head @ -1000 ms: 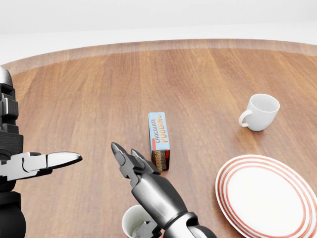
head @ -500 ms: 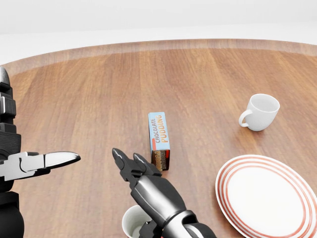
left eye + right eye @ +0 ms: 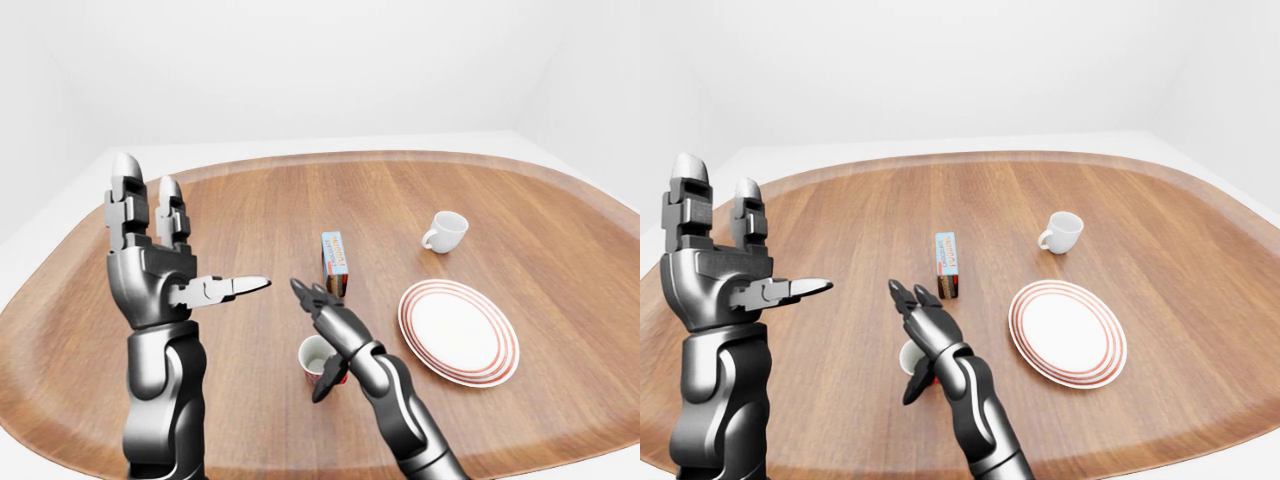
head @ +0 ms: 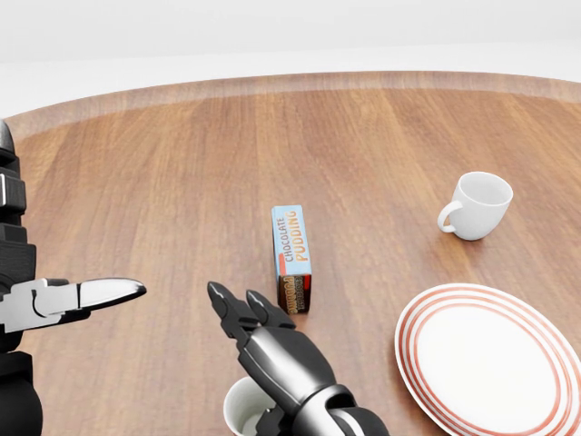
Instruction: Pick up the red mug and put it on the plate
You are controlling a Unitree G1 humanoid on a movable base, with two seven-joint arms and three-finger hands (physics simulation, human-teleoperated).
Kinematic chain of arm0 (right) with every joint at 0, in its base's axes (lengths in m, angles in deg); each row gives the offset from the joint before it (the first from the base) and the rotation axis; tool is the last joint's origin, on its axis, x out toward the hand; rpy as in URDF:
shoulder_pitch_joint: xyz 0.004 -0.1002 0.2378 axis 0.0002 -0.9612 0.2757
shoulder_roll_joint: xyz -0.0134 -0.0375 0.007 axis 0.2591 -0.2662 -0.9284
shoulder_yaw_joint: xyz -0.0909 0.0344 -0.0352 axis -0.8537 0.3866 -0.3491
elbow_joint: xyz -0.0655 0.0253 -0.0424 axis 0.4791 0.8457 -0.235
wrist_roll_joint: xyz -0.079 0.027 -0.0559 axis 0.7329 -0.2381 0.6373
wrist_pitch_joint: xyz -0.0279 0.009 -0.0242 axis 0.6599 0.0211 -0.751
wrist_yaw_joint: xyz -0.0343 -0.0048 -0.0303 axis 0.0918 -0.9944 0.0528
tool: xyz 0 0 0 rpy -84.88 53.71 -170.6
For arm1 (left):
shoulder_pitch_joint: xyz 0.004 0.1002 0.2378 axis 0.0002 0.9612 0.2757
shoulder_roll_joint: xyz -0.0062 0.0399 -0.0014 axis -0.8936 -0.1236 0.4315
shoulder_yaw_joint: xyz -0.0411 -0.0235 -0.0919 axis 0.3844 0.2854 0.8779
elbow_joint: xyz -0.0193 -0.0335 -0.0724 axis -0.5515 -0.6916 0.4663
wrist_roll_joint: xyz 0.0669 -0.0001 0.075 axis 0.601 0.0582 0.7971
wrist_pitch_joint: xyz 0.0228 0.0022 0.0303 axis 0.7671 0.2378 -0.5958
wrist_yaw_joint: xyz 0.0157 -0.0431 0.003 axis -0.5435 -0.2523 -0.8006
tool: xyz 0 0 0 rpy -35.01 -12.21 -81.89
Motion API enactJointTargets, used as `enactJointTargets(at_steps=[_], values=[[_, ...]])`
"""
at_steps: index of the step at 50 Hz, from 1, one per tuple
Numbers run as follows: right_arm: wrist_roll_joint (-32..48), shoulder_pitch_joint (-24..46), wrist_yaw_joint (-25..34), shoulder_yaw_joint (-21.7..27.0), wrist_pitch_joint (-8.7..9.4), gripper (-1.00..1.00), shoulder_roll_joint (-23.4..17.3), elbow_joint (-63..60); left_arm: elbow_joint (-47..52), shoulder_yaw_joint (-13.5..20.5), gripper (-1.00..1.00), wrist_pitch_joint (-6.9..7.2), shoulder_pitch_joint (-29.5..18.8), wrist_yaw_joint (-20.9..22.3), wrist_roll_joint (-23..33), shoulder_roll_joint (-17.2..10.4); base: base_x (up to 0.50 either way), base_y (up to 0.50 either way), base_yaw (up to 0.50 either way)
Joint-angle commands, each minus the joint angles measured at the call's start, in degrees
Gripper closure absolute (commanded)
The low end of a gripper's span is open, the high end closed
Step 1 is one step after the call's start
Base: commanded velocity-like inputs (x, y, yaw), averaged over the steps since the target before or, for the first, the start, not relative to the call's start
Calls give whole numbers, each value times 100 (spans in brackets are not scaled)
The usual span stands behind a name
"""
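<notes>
— How does the right robot hand stand?
— Spread open over the red mug near the bench's near edge, thumb beside it, gripping nothing. The left robot hand is raised, open, empty.
— Around it?
— A pudding box just beyond; the plate right; a white cup farther.
</notes>
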Motion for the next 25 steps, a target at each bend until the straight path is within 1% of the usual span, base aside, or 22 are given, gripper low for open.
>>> enactJointTargets(at_steps=[1, 4, 13, 25], values=[[55, 97, -216, 125, 0, -100, 27, 390, 7, -2, -100, 0, -3, 1, 7, 4, 0, 0, 0], [60, 203, -439, 206, 0, -100, 28, 724, -17, -10, -100, 0, 21, 14, 19, 8, 0, 0, 0], [36, 341, -736, 291, 0, -100, 105, 1261, -9, -11, -100, 0, 8, 13, 10, 8, 0, 0, 0], [45, 382, -719, 297, 0, -100, 151, 1359, -16, 3, -100, 0, 4, 18, 3, 5, 0, 0, 0]])
